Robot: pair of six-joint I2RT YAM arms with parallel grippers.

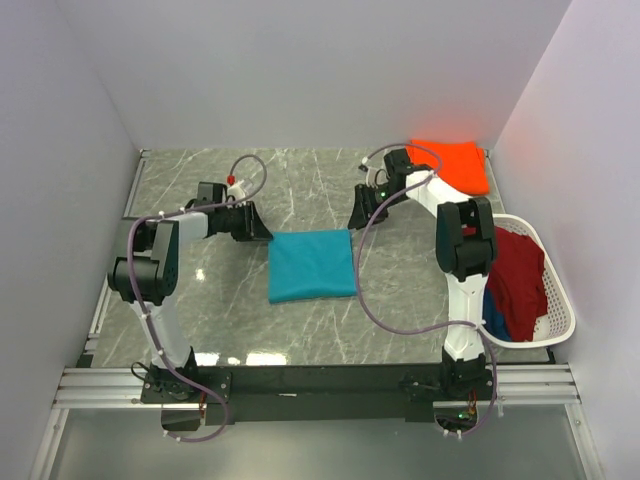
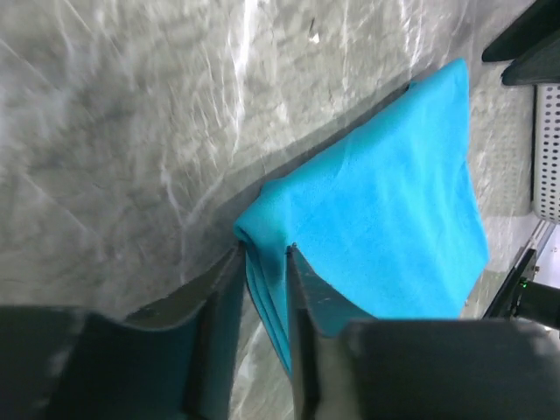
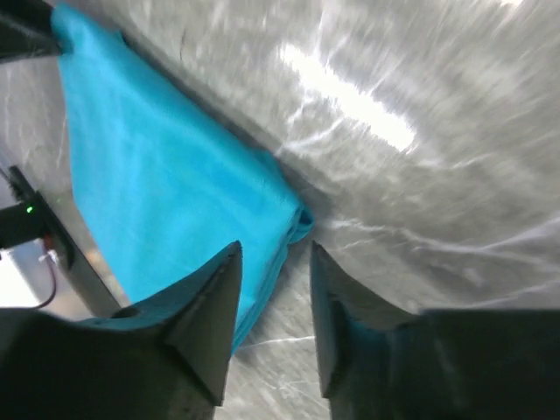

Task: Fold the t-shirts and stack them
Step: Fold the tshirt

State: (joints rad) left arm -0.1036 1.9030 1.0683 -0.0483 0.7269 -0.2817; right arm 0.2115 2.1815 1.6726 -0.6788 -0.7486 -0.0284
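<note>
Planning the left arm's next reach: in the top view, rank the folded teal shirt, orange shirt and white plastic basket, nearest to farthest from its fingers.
1. Folded teal cloth shirt, table centre, at the left gripper's fingertips.
2. Bright orange cloth shirt, far right corner.
3. White plastic laundry basket, right edge.

Grey marble-look table [image 1: 300, 180] under left gripper [image 1: 262, 228] and right gripper [image 1: 358, 215], with glare streaks. White slotted laundry basket [image 1: 562, 290] is well right of the right gripper, toward the bases, at the table edge. Aluminium rail frame [image 1: 320, 375] runs behind both grippers, along the near edge.
</note>
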